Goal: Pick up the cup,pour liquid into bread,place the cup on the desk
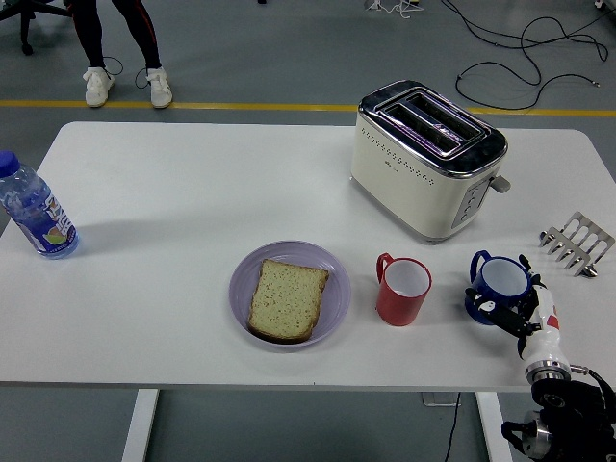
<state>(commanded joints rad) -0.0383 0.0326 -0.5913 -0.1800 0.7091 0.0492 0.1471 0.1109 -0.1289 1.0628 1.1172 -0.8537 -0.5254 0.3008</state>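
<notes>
A blue cup point(499, 279) stands on the white table point(173, 192) at the near right. My right hand point(515, 300) comes in from the lower right corner, and its fingers point(496, 309) wrap around the cup's near and right side. The cup rests on the table. A red cup point(402, 289) stands upright just left of it, empty as far as I can see. A slice of bread point(287, 299) lies on a lilac plate point(332, 274) near the table's front middle. My left arm is out of view.
A cream toaster point(423, 159) stands behind the cups. A metal toast rack point(577, 243) sits at the right edge. A water bottle point(35, 210) stands at the far left. A person's legs point(120, 58) show beyond the table's far side.
</notes>
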